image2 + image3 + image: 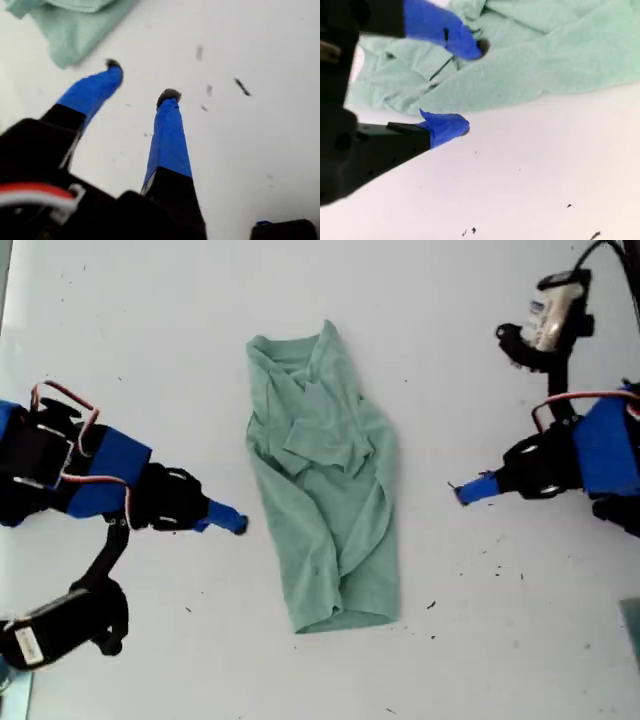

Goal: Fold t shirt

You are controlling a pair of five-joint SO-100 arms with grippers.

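1 t shirt folded lengthwise on 1 table. 2 grippers: my first gripper released; my second gripper released beside cloth.

Surface: white table, flat, matte
Lying on it: t shirt, crumpled, partly folded, near centre
Debris: small dark specks

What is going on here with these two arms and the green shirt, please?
The t shirt lies rumpled and partly folded lengthwise in the middle of the white table, and neither arm holds it. My second gripper, jaws open, is at the shirt's edge on the exterior view's left. My first gripper, jaws also open, is over bare table on that view's right.
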